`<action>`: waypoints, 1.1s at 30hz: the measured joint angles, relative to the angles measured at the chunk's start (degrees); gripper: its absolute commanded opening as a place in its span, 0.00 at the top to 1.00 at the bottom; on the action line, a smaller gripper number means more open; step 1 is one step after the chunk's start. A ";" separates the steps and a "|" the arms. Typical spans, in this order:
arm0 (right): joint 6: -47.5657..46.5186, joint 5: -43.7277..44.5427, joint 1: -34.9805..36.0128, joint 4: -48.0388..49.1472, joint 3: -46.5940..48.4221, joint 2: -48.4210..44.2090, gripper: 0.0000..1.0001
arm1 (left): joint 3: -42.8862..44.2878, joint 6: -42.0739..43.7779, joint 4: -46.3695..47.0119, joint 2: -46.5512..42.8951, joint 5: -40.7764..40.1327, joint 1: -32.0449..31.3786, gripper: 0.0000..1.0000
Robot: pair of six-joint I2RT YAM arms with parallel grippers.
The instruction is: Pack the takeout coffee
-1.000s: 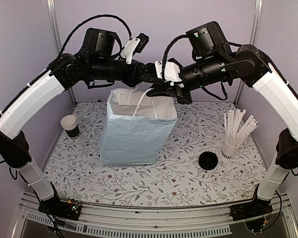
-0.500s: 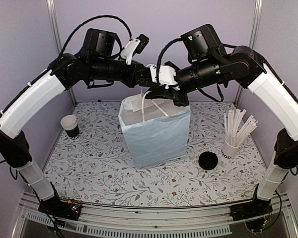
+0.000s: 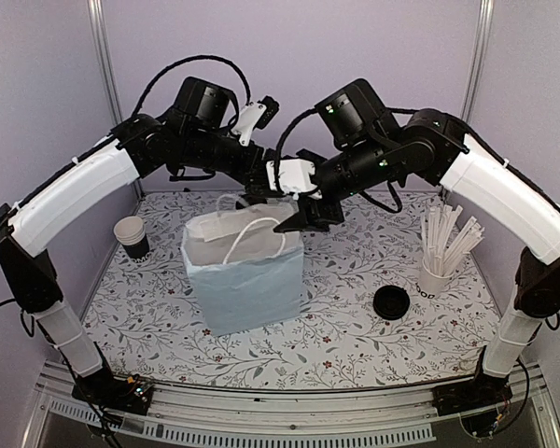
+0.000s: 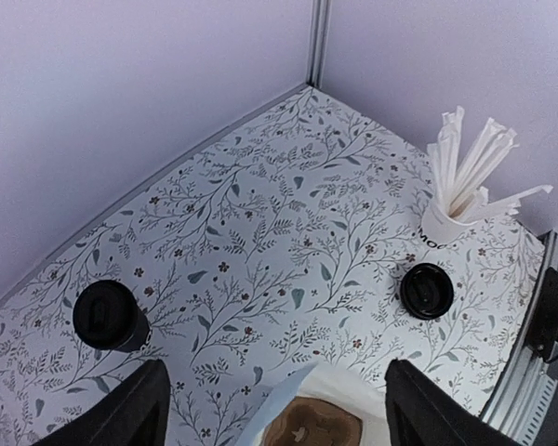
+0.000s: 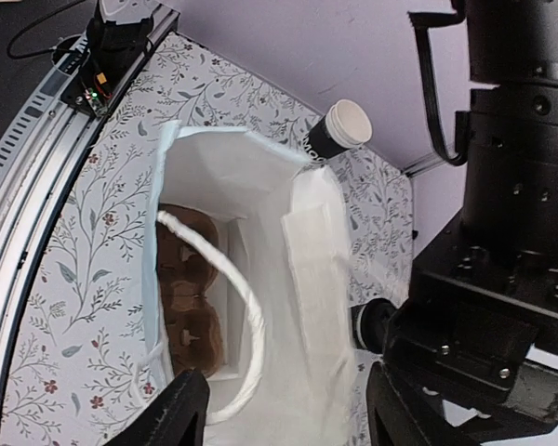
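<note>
The takeout coffee cup [image 3: 133, 235], black with a white inside and no lid on, stands at the table's left edge, also in the right wrist view [image 5: 344, 125]. Its loose black lid [image 3: 391, 302] lies at the right, near the left wrist view's lid [image 4: 426, 290]. The pale-blue paper bag [image 3: 245, 280] stands upright mid-table with the brown cup carrier [image 5: 191, 297] at its bottom. My left gripper [image 3: 259, 187] and right gripper [image 3: 303, 213] hover just above the bag's mouth. Both are open, left [image 4: 284, 413] and right [image 5: 288, 409], and grip nothing. A white handle [image 5: 251, 325] hangs loose.
A white cup of paper-wrapped straws [image 3: 443, 247] stands at the right edge. A second black cup [image 4: 109, 316] that seems lidded sits by the back wall, hidden in the top view. Purple walls close in three sides; a metal rail [image 3: 280, 411] runs along the front.
Both grippers went from shut on the bag's handles to open. The bag shifted left and toward the front and now stands free on the table. Both arms dropped a little.
</note>
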 measured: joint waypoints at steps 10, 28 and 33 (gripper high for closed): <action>2.01 -2.51 -1.09 -0.20 -0.50 -0.02 0.21 | -1.22 0.76 -1.95 -5.14 -3.41 1.88 0.13; 6.49 -12.94 -3.37 3.45 -1.49 2.12 0.29 | -20.44 3.04 -5.14 -17.27 -0.35 7.65 0.17; 8.85 -16.65 -2.80 5.62 -1.68 5.95 0.35 | -20.87 5.62 -5.07 -14.82 -0.26 7.93 0.29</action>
